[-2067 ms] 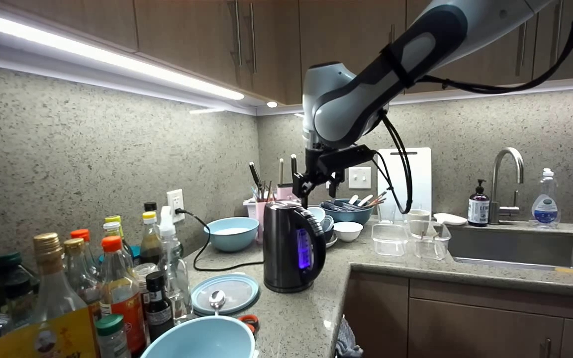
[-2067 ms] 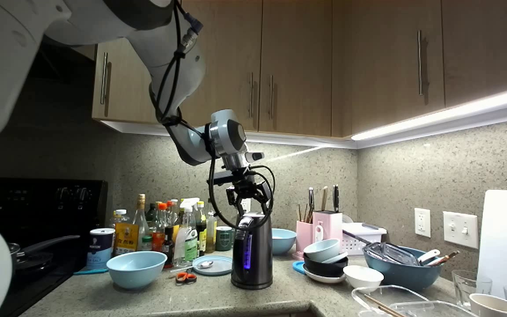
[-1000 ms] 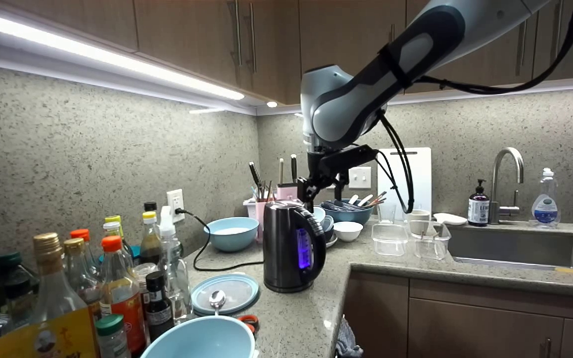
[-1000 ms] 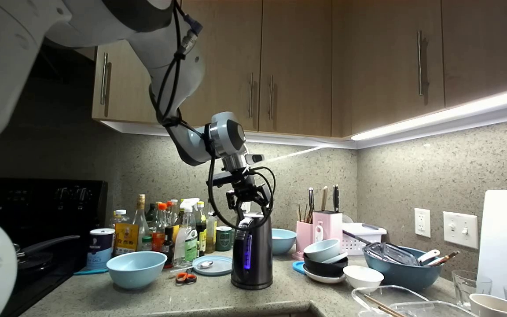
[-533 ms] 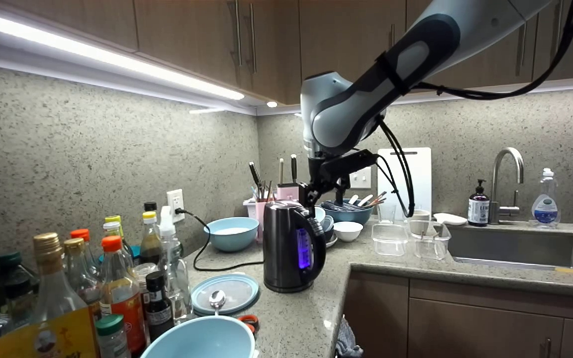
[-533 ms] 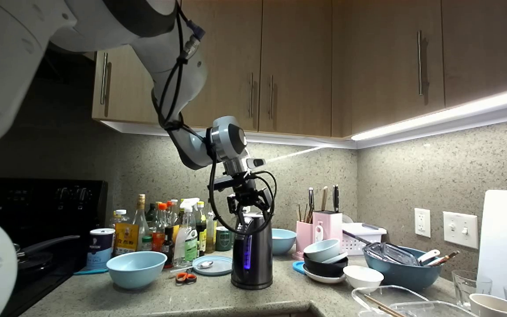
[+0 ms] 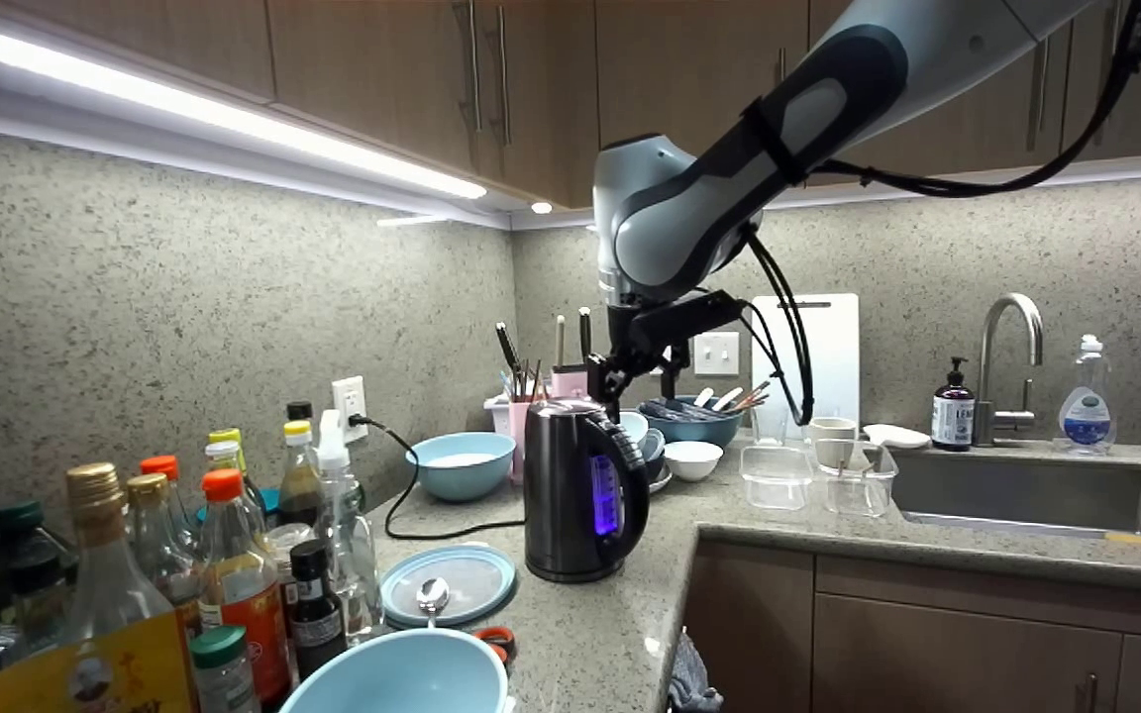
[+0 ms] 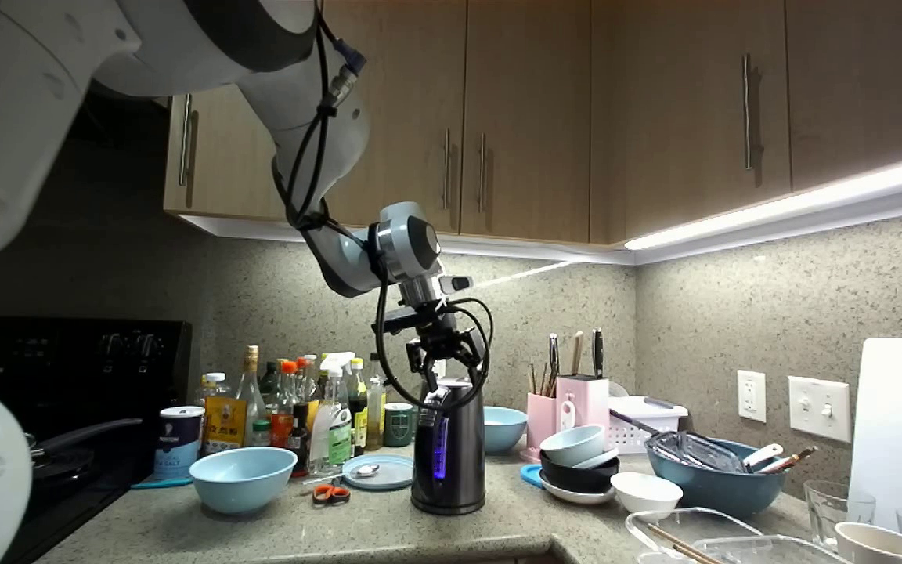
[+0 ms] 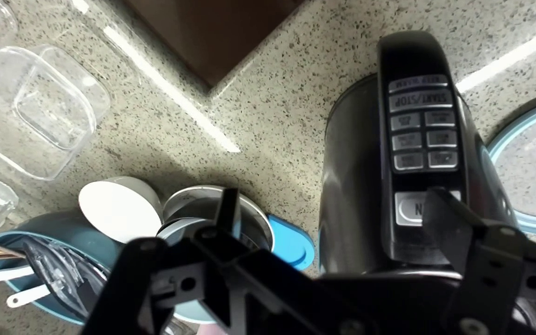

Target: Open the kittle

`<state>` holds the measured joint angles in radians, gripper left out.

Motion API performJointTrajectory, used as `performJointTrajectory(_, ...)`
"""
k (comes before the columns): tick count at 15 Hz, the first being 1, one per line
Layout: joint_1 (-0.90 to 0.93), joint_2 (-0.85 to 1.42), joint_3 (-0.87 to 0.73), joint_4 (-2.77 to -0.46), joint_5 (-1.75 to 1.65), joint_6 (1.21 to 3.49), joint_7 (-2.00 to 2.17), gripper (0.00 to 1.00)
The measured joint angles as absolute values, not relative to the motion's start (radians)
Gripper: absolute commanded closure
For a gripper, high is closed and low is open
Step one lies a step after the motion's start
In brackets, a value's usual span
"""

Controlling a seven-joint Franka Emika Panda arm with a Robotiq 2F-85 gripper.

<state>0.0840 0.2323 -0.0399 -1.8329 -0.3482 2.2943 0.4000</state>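
Observation:
The dark glossy kettle stands upright on the counter with a purplish-blue glow along its handle side. It also shows in an exterior view and in the wrist view. Its top looks shut in the exterior view from the bottle side. My gripper is open and empty above the kettle's top, also seen in both exterior views. In the wrist view one finger overlaps the large button at the handle's top; I cannot tell whether it touches. The other finger is off the kettle's side. The gripper hides the lid there.
Stacked bowls and a white bowl stand beside the kettle. A blue bowl, a round container lid with a spoon, and several bottles are on its other side. The kettle's cord runs to the wall outlet.
My gripper has barely moved near the handle's top over two seconds. It dipped half a second ago and is now slightly higher. The kettle has not moved.

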Motion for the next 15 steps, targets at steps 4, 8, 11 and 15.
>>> performJointTrajectory(4,0.084,0.246,-0.04,-1.817,-0.348,2.294,0.4,0.0)
performJointTrajectory(8,0.084,0.251,-0.04,-1.813,-0.348,2.293,0.4,0.0)
performJointTrajectory(11,0.084,0.251,-0.04,-1.812,-0.348,2.293,0.4,0.0)
performJointTrajectory(15,0.084,0.257,-0.041,-1.81,-0.348,2.293,0.4,0.0)
